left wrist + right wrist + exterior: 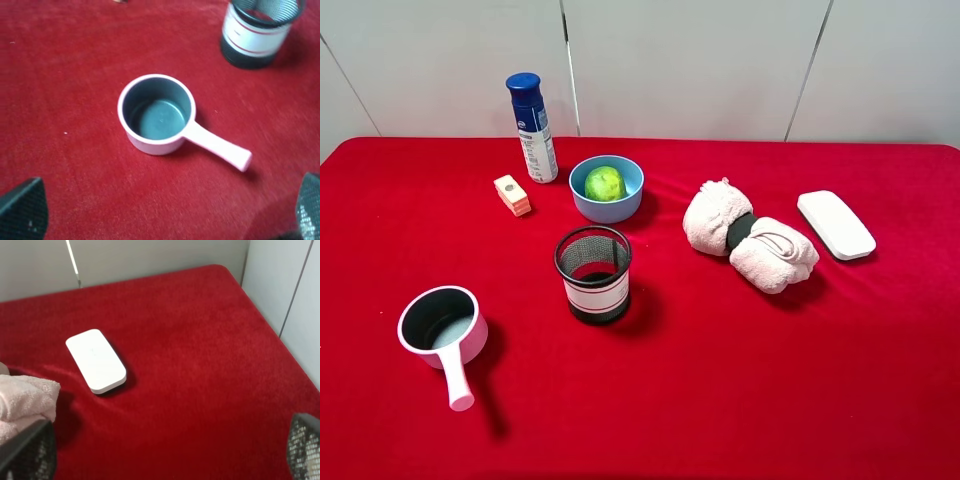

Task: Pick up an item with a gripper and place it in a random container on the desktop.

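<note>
lime: the small green lime [605, 183] is already sitting inside the light blue bowl [624, 201] near the back of the red desk [740, 360], so the drop looks done to me

left fingers: spread wide, holding nothing; only the two mesh-textured tips [22, 207] show at the corners of the left wrist view, hanging over the pink handled pot [156, 116]

right fingers: also wide apart and bare, tips [27, 450] over the far desk corner

step tip: honestly just keep both arms clear and don't nudge the bowl

view differences: only the high camera shows lime and bowl; neither arm appears in it. The wrist cams add the pot's dark inside, the black mesh cup [257, 30], the white flat case [96, 360] and the rolled towel [25, 400]
</note>
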Robot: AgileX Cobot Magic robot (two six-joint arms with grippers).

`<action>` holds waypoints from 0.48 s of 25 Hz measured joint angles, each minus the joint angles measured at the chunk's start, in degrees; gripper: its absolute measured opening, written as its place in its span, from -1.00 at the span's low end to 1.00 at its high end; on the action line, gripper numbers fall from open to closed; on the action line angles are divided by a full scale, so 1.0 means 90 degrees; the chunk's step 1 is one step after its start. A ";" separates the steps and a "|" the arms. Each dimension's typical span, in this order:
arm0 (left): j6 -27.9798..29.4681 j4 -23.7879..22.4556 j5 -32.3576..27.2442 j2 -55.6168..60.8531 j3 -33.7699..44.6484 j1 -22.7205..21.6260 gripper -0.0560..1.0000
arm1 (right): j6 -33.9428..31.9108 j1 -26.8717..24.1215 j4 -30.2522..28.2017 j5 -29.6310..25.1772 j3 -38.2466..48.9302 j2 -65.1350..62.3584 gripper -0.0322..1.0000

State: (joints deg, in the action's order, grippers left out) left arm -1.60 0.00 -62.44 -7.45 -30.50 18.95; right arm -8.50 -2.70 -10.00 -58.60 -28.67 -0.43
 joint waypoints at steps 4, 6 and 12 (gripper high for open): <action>-0.0008 0.0134 0.0134 0.0320 0.0273 -0.0510 0.99 | 0.0000 0.0000 0.0000 0.0000 0.0000 0.0000 0.41; -0.0056 0.0185 0.0141 0.0428 0.0283 -0.0713 0.99 | 0.0000 0.0000 0.0000 0.0000 0.0000 0.0000 0.41; -0.0088 0.0220 0.0162 0.0857 0.0283 -0.1360 0.99 | 0.0000 0.0000 0.0000 0.0000 0.0000 0.0000 0.41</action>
State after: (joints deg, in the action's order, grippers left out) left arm -2.39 1.98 -60.98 0.26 -27.95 6.70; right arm -8.50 -2.70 -10.00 -58.60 -28.67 -0.43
